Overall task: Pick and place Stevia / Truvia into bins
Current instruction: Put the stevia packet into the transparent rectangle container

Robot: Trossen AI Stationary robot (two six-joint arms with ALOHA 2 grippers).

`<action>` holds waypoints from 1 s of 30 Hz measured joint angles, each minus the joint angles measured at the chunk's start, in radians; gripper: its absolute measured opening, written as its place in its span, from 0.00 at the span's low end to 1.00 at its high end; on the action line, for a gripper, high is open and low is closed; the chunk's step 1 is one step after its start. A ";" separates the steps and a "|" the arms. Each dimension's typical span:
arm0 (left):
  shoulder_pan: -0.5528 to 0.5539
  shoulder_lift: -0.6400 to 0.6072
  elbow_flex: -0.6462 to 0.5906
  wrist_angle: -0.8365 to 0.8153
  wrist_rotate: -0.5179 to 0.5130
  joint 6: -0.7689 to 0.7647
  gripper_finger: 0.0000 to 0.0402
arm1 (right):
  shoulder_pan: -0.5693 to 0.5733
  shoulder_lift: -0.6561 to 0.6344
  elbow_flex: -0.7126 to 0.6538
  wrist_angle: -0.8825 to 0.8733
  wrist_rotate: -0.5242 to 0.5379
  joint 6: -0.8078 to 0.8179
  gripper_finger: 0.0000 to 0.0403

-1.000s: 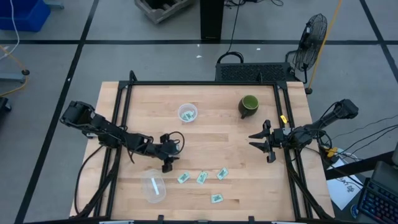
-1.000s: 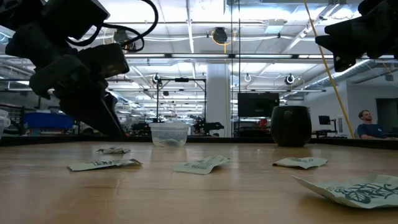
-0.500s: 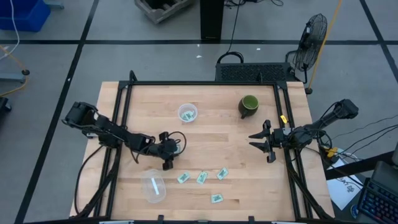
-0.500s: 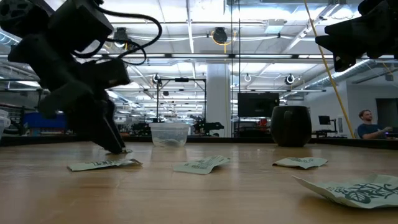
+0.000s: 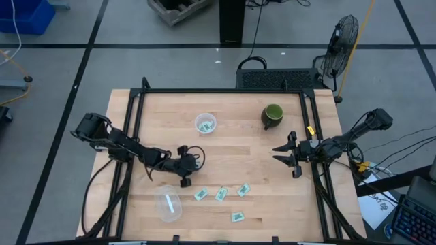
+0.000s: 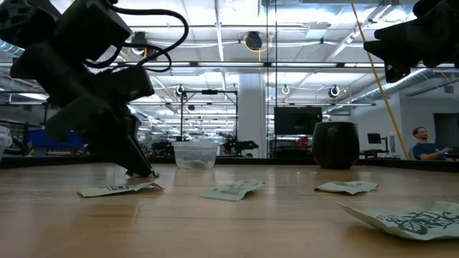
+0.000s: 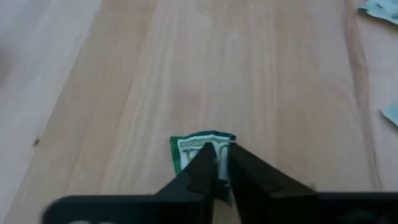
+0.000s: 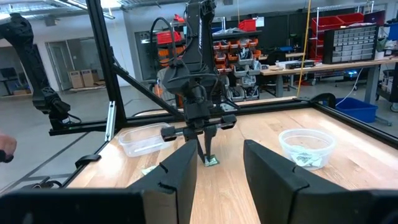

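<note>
I see my left hand (image 5: pixel 184 178) down on the counter (image 5: pixel 238 146), clenched on 1 green-and-white Stevia sachet (image 7: pixel 202 151) just beside the oval tub (image 5: pixel 167 203). That tub looks bare inside from above. The round cup (image 5: pixel 205 123), farther back, holds a few sachets. 4 more sachets (image 5: pixel 221 194) lie loose near the front edge. The dark green mug (image 5: pixel 272 116) stands at the back right. My right hand (image 5: pixel 285 156) waits released by the right rail.

Green mug (image 5: pixel 272 116) on table (image 5: pixel 238 146) (far side) — maybe empty.
</note>
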 joint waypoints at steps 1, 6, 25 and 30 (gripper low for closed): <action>-0.002 0.000 0.000 0.003 0.000 0.013 0.06 | 0.000 0.000 0.000 0.000 0.000 0.000 0.31; -0.012 -0.026 -0.003 -0.001 0.010 0.029 0.06 | 0.000 0.000 0.000 0.000 0.000 0.000 0.31; -0.312 -0.501 -0.001 -0.246 0.359 -0.470 0.08 | 0.000 0.000 0.000 0.000 0.000 0.000 0.31; -0.434 -0.514 -0.002 -0.404 0.236 -0.701 0.06 | 0.000 0.000 0.000 -0.001 0.000 0.000 0.31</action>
